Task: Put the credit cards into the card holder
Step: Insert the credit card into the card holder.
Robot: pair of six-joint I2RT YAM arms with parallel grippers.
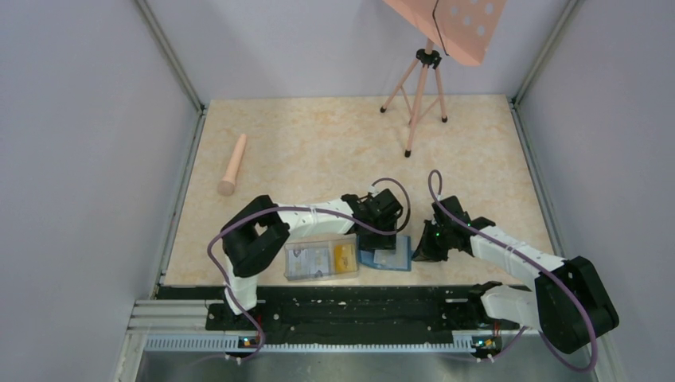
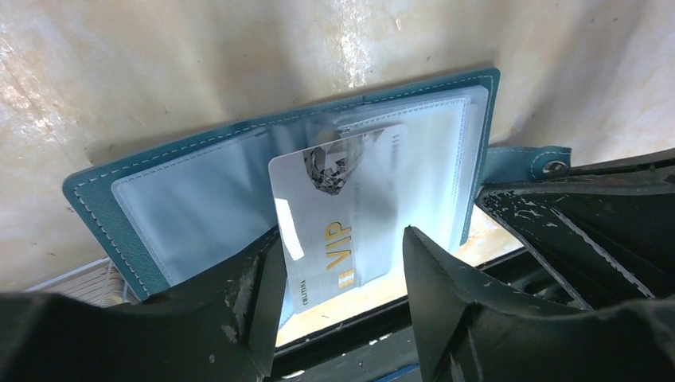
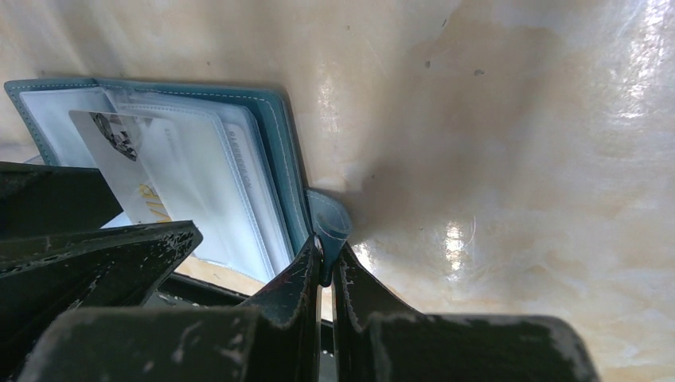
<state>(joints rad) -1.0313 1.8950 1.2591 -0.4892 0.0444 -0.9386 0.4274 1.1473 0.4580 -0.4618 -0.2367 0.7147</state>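
The teal card holder (image 1: 390,259) lies open on the table near the front edge, its clear inner pockets facing up (image 2: 191,199). A pale white card marked VIP (image 2: 334,215) sits partly under a clear pocket, its near end sticking out. My left gripper (image 2: 342,232) hovers over that card with its jaws apart, one on each side. My right gripper (image 3: 326,255) is shut on the holder's snap tab (image 3: 328,219) at the right edge. More cards, a yellow one (image 1: 345,256) and a pale one (image 1: 309,259), lie in the clear box (image 1: 321,259).
The clear plastic box stands just left of the card holder, close to the black front rail (image 1: 358,306). A wooden cylinder (image 1: 232,165) lies at the far left. A pink tripod (image 1: 422,87) with a pink board (image 1: 454,24) stands at the back.
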